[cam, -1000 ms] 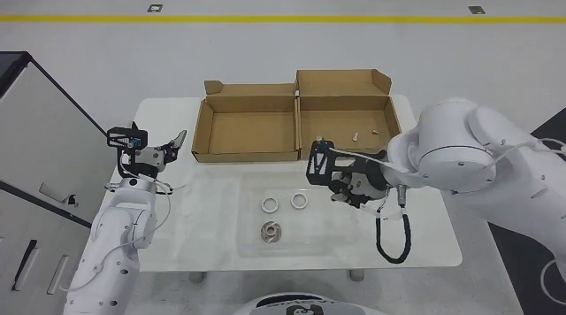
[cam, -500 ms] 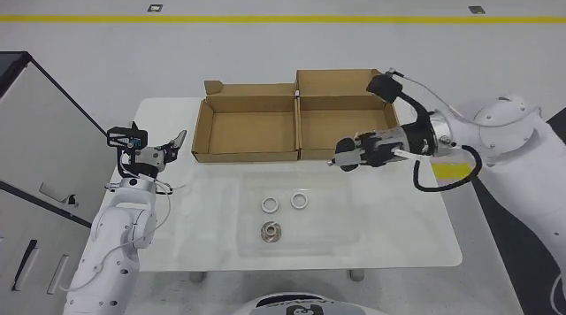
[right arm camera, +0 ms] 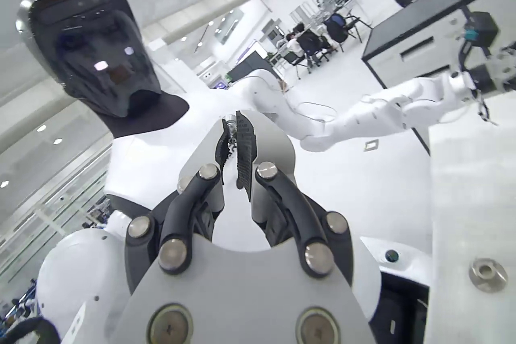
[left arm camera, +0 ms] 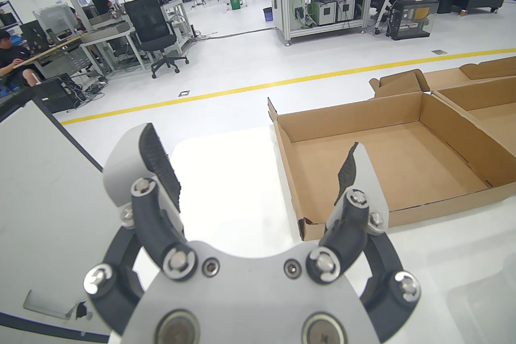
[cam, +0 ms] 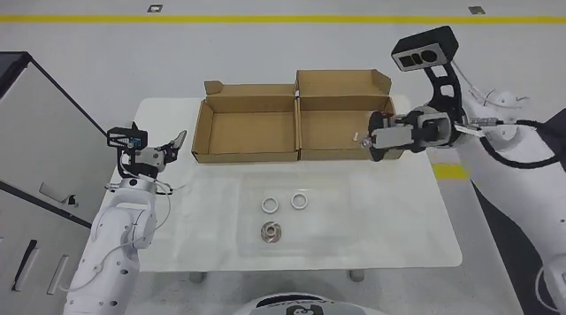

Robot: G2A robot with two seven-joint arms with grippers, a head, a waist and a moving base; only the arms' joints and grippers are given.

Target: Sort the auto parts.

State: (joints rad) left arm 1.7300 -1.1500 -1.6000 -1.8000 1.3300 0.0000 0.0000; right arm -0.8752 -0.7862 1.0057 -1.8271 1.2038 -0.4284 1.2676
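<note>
A: What's on the left?
B: The left gripper (left arm camera: 254, 160) sits at the surface's (cam: 398, 218) left edge, jaws spread apart.
A: And the middle?
B: Two rings (cam: 269, 203) (cam: 301, 200) and a flanged part (cam: 271, 232) lie near of the left box (cam: 248, 131).
A: Right?
B: The right gripper (right arm camera: 234, 124) is over the right box (cam: 336, 125), jaws clamped on a small threaded bolt (right arm camera: 229, 128).

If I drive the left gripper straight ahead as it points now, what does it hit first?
Probably the side wall of the empty cardboard box that faces it. Only bare table lies between, though depth is unclear.
</note>
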